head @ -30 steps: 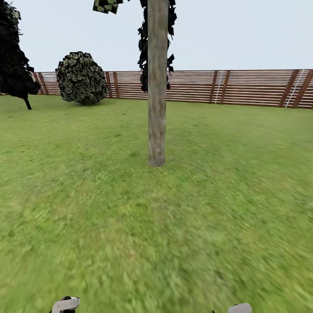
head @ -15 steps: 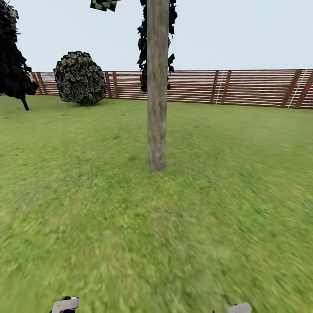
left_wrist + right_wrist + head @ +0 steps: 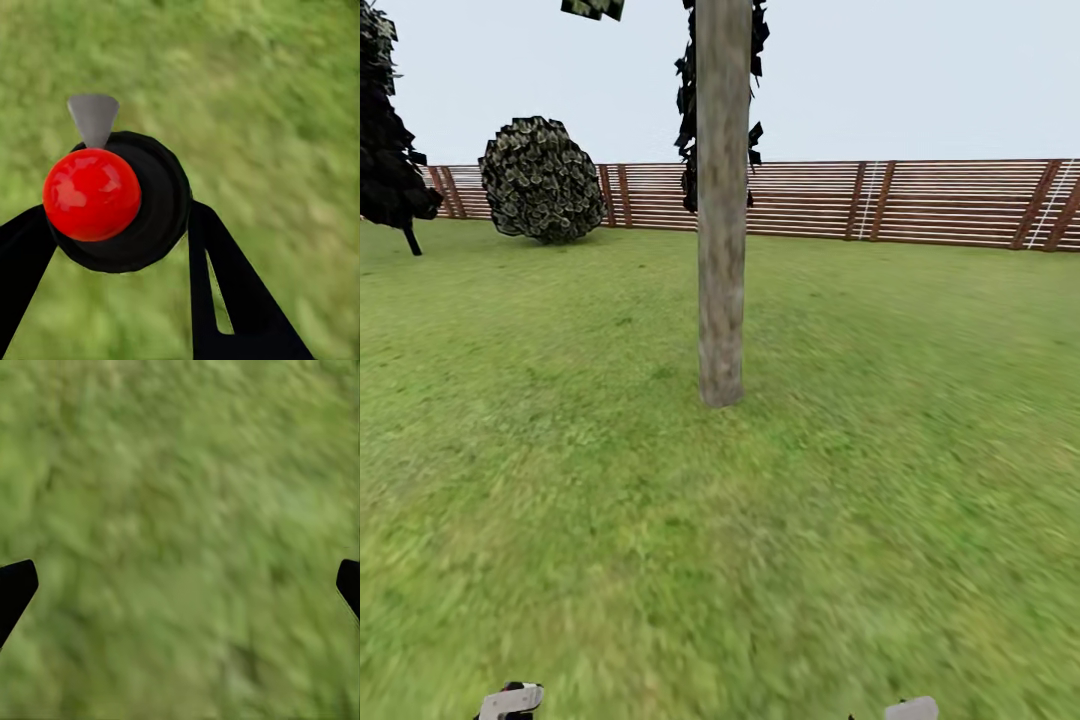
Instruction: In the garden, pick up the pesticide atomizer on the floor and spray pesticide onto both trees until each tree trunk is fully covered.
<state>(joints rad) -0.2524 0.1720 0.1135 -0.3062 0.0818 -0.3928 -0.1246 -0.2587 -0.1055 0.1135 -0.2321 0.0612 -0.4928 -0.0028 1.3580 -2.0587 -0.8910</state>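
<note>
A tall tree with a straight grey-brown trunk (image 3: 721, 250) stands on the lawn straight ahead in the head view, its dark leaves (image 3: 756, 50) hanging at the top edge. The pesticide atomizer (image 3: 112, 199), a black body with a glossy red ball and a grey nozzle, sits between the black fingers (image 3: 225, 277) of my left gripper (image 3: 120, 240), which is shut on it above the grass. My right gripper (image 3: 180, 585) is open over bare grass, its fingertips (image 3: 15, 589) far apart. The tops of my left arm (image 3: 510, 700) and right arm (image 3: 912, 709) peek in at the bottom edge.
A brown slatted fence (image 3: 920, 200) closes the lawn at the back. A round leafy bush (image 3: 542, 180) stands before it at the back left, and a dark tree (image 3: 390, 140) at the far left. Open grass (image 3: 860, 500) lies all around the trunk.
The whole view has crept forward: the trunk's foot sits lower and looks a little larger, so the camera has moved closer to the tree. Both arms keep their places.
</note>
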